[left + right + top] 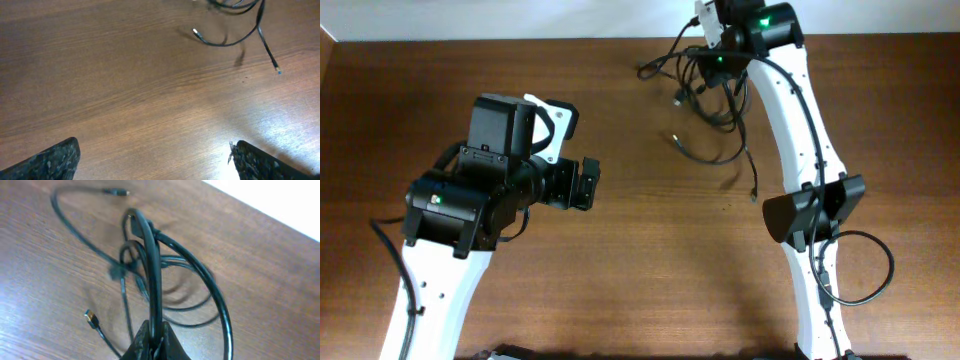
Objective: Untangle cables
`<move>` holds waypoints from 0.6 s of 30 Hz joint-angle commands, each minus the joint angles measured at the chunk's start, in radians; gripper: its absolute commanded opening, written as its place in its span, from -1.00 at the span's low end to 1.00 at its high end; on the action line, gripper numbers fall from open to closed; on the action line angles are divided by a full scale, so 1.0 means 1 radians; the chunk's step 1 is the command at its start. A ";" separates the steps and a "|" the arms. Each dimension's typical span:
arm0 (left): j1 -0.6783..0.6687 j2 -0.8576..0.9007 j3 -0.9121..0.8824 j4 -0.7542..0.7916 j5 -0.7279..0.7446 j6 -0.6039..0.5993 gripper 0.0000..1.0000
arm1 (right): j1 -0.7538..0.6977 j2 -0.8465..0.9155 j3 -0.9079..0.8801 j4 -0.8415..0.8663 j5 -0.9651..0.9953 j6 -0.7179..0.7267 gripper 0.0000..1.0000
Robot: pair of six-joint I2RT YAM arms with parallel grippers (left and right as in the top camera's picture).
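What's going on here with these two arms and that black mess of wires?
Two robot arms are meant to untangle a bundle of thin black cables hanging over the far part of a wooden table. The right gripper is pinched shut on one strand, and loops hang from it. The left gripper is wide open over bare wood, apart from the cables and holding nothing. The bundle looks tangled.

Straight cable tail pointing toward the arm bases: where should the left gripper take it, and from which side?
Just behind its plug, where the straight tail runs single, clear of the tangle held by the right gripper. Bring the open left gripper in from the middle of the table, jaws across it. It may hang slightly off the table.
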 commanded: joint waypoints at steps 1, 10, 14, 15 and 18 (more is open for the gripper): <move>-0.005 0.003 0.019 0.003 -0.010 0.012 0.98 | 0.005 -0.029 0.141 -0.043 0.009 0.002 -0.92; -0.093 0.004 0.019 0.029 -0.017 0.012 0.98 | 0.005 -0.030 0.337 -0.155 0.009 0.017 -0.92; -0.150 0.005 0.019 0.042 -0.074 0.008 0.98 | 0.005 -0.054 0.337 -0.180 0.010 0.032 -0.92; -0.161 0.006 0.019 0.044 -0.077 0.003 0.98 | 0.005 -0.062 0.337 -0.182 0.010 0.035 -0.92; -0.167 0.016 0.019 0.053 -0.073 -0.019 0.98 | 0.005 -0.094 0.337 -0.176 0.010 0.035 -0.92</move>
